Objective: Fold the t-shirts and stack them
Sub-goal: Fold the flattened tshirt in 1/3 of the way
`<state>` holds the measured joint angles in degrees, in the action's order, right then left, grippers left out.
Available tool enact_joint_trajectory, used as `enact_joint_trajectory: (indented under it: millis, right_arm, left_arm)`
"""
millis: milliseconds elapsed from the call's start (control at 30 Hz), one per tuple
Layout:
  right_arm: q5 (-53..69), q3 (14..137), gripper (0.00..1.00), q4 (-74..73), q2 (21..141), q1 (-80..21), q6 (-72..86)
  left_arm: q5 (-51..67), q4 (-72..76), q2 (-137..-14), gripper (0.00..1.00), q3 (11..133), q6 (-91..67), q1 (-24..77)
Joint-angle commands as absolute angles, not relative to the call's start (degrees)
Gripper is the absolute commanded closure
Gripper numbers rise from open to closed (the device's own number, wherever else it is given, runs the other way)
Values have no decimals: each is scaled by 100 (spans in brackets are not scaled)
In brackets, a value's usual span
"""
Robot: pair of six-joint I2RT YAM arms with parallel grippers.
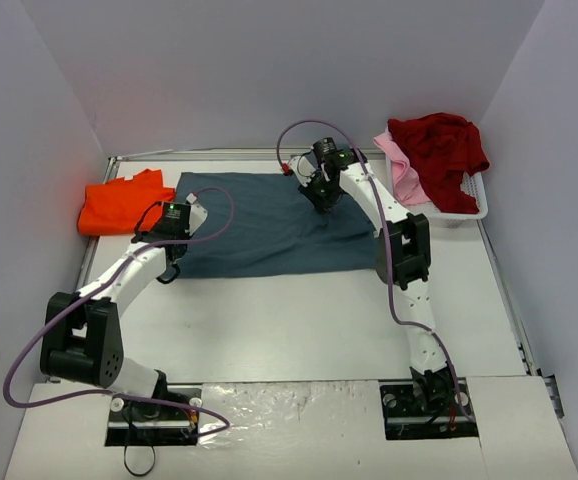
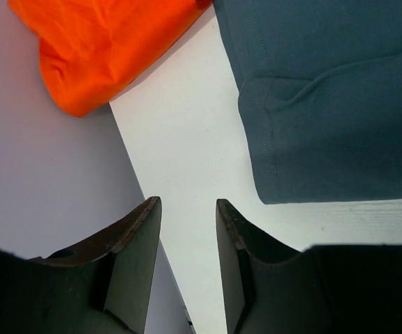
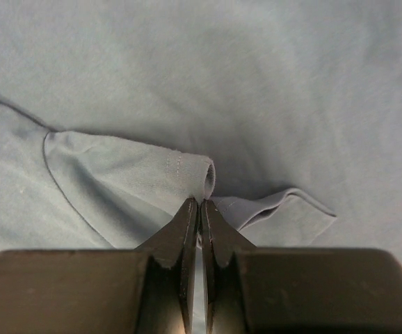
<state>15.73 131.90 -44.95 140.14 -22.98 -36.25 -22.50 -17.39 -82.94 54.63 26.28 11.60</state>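
At table centre, slate blue-grey shirt [image 1: 259,235] spread flat, fold barely begun. Right gripper [image 3: 201,203] pinched shut on cloth fold toward 1 o'clock. Left gripper [image 2: 187,203] open, empty, beside shirt's 9 o'clock edge. Orange shirt [image 1: 119,205] bundled at 10 o'clock, probably done. Dark red shirt [image 1: 439,145], pink shirt [image 1: 401,168] wait in basket [image 1: 477,207], 2 o'clock. White table [image 1: 299,320], plain grey walls [image 1: 269,70].

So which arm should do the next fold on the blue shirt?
Probably right: the right gripper is pinched shut on a fold of the blue-grey shirt, while the left gripper hangs open over the table beside it, holding nothing.
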Motion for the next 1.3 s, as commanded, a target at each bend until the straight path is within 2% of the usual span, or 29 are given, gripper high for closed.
enact_joint_trajectory:
  millis: [0,1267]
  right_arm:
    - [1433,13447,100,-4430,13974,-2338,-3577]
    - [1178,13966,100,-3665,14853,-2602,-3709]
  left_arm:
    - [-2285,-1811,-8209,64,5476,2522,1125]
    - [-2250,-1819,-8464,64,5458,2522,1055]
